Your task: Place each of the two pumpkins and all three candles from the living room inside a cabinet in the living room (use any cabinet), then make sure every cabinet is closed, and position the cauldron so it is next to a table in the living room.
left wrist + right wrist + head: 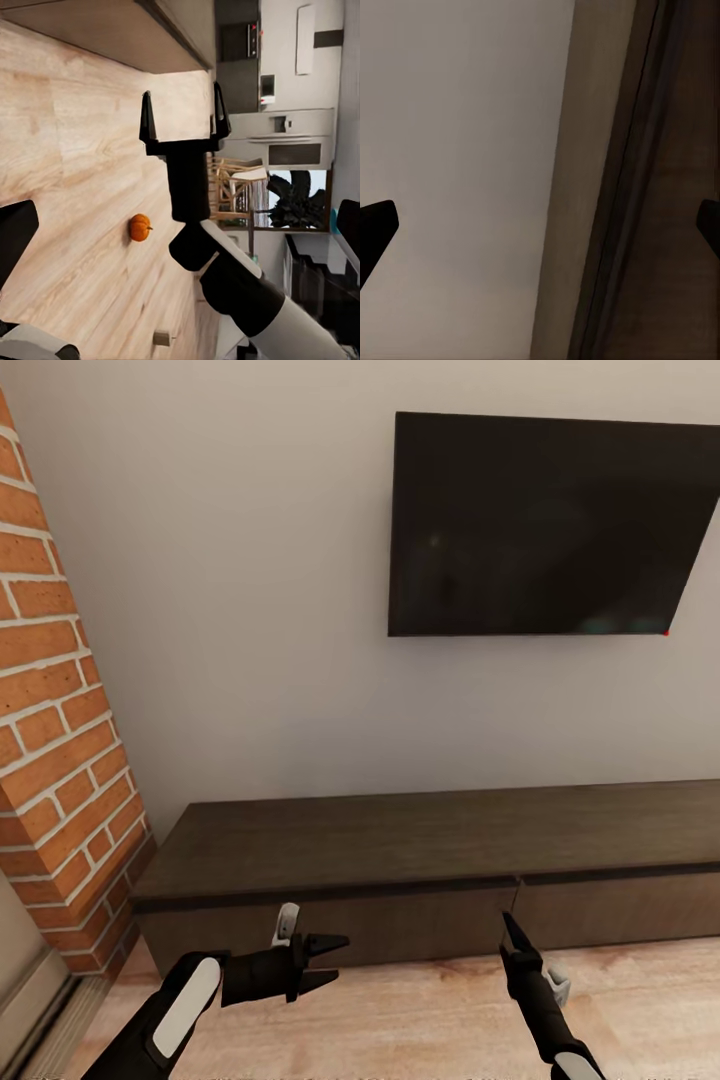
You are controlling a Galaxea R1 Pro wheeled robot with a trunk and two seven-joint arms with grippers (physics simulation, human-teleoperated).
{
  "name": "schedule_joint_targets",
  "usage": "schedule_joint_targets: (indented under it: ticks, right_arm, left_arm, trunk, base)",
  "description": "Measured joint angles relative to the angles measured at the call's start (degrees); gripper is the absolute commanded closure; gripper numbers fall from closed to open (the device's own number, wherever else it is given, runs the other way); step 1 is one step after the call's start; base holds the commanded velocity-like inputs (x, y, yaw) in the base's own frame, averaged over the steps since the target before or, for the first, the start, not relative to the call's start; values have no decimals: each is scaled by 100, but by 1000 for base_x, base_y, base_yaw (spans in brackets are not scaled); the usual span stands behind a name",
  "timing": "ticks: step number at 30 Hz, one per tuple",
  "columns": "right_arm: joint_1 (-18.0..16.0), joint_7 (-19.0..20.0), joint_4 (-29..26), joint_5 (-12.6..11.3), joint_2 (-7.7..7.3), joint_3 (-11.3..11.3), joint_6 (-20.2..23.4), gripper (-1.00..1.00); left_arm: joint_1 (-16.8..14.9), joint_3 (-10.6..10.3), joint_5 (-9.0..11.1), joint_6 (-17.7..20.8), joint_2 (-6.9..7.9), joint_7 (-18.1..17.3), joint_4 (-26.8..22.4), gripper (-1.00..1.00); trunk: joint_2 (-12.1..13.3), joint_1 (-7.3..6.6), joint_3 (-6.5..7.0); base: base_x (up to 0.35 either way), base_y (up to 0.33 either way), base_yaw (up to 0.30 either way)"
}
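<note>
The cabinet (430, 860) is the long dark wood unit running from about 8 o'clock across to 3 o'clock in the head view, under the TV (545, 525), with the brick wall (55, 740) off at 9 o'clock. Its long axis runs side to side along the wall and the drawer fronts face the robot. Both fronts I can see look flush, so shut as far as I can tell, and the top is bare.

One pumpkin (139, 227) sits on the wood floor (67, 150) in the left wrist view, stem pointing sideways in that picture, well apart from the cabinet's end. A small pale thing further off might be a candle, too tiny to call.

Progress-wise I'd say basically nothing is stowed yet: that pumpkin is loose on the floor, and no drawer is open to take it.

Left gripper (335, 960) at 7 o'clock, fingers spread, empty, just in front of the drawer front. Right gripper (184, 112) at 5 o'clock, fingers spread wide too per the left wrist view, holding nothing.
</note>
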Motion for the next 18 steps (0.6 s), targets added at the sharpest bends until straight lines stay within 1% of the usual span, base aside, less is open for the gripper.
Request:
schedule_joint_targets:
  ticks: [6, 8, 9, 10, 11, 14, 18]
  right_arm:
    - [0, 0, -3, -7, 0, 0, -14, -100]
    - [0, 0, -4, -3, 0, 2, -15, -100]
    - [0, 0, -4, 1, 0, 3, -16, -100]
    - [0, 0, -7, 1, 0, 5, -16, -100]
    - [0, 0, -7, 1, 3, 7, -16, -100]
    - [0, 0, -6, 3, 3, 8, -16, -100]
    - [0, 0, -9, 2, 4, 9, -16, -100]
  left_arm:
    - [1, 0, 121, 0, 7, 0, -14, -100]
    - [1, -2, 140, 0, 46, 0, -17, -100]
    - [1, -5, 154, -1, 89, 0, -19, -100]
    - [1, -6, 182, 0, 111, 0, -20, -100]
    - [1, -11, 254, 0, 134, 0, -20, -100]
    - [1, -21, 334, 0, 150, 1, -23, -100]
    - [1, -29, 366, 0, 157, 1, -23, -100]
  trunk:
    - [-241, 132, -108]
    - [-321, 176, -144]
    - [-361, 198, -162]
    - [-401, 220, -180]
    - [-441, 242, -197]
    - [-562, 308, -251]
    - [-722, 395, -323]
  base:
    - [0, 0, 0]
    - [0, 0, 0]
    - [0, 0, 0]
    - [0, 0, 0]
    - [0, 0, 0]
    - [0, 0, 0]
    - [0, 0, 0]
